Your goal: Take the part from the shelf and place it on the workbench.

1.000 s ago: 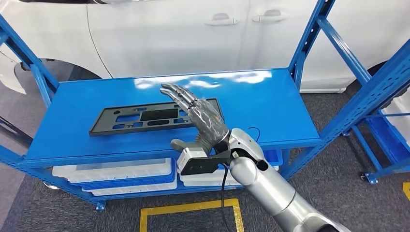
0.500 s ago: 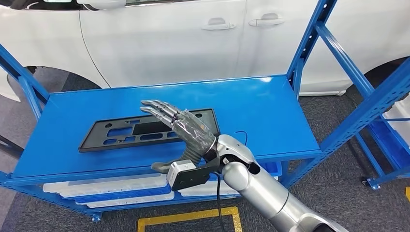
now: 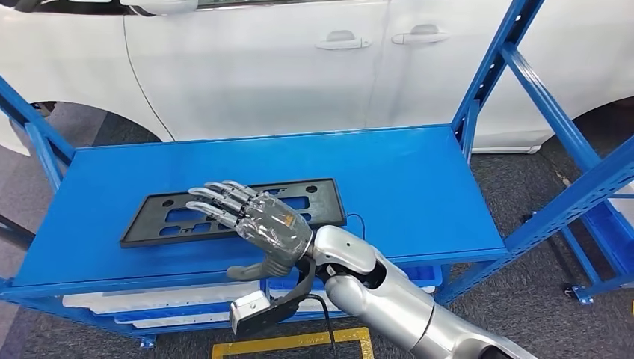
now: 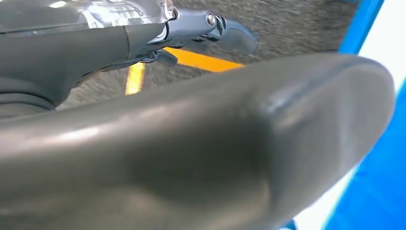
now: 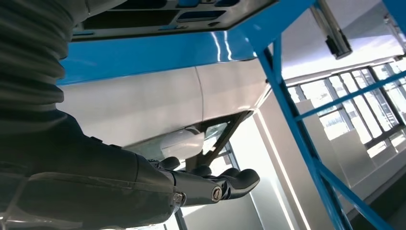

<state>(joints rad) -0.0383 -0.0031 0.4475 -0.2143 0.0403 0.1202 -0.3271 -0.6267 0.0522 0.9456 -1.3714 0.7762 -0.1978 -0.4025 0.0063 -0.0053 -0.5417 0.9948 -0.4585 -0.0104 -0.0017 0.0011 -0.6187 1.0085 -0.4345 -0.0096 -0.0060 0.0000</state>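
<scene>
A flat black plastic part [image 3: 329, 212] with several cut-outs lies on the blue shelf top [image 3: 404, 172], near its front edge. My right hand [image 3: 258, 224] is open, with its fingers [image 3: 213, 200] spread over the middle of the part and its thumb at the shelf's front edge. It holds nothing. The right wrist view shows the part [image 5: 143, 17] and the shelf [image 5: 158, 48] beyond my right hand [image 5: 143, 182]. My left hand [image 4: 191, 143] hangs over the floor with a thick thumb and loose fingers [image 4: 210, 26], nothing in it.
A white car [image 3: 262, 67] stands right behind the shelf. Blue uprights and braces [image 3: 493, 67] rise at both ends. White trays [image 3: 149, 299] sit on the lower shelf. A yellow floor line [image 3: 299, 342] runs in front.
My right hand has moved left and nearer, from the part's right end to over its middle, and its wrist has turned. The view itself has shifted slightly. The part lies as before.
</scene>
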